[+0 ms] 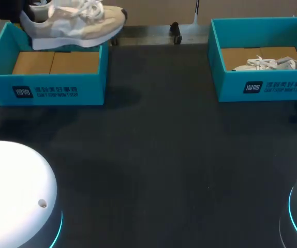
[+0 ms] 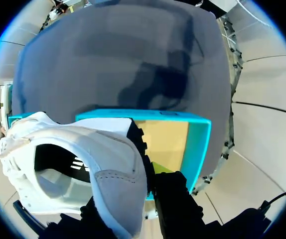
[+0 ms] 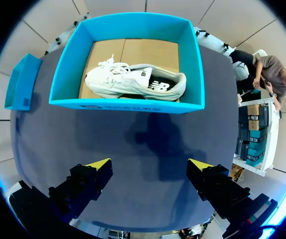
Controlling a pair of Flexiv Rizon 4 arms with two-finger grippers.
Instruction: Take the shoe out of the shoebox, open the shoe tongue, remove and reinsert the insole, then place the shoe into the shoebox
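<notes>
— Where's the shoe [image 1: 73, 23]?
— Held above the shoebox [image 1: 45, 90] at the table's [image 1: 153, 155] far-left corner, lengthwise along the far edge, toe toward the middle. The left gripper [image 2: 140, 204] clamps its heel.
— And the right gripper [image 3: 150, 167]?
— Fingers spread, empty, well apart toward the right edge.

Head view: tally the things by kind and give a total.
Shoeboxes: 2, the left shoebox and the right shoebox.
Shoes: 2, the raised shoe above the left box, the boxed shoe in the right box.
Total: 4.
</notes>
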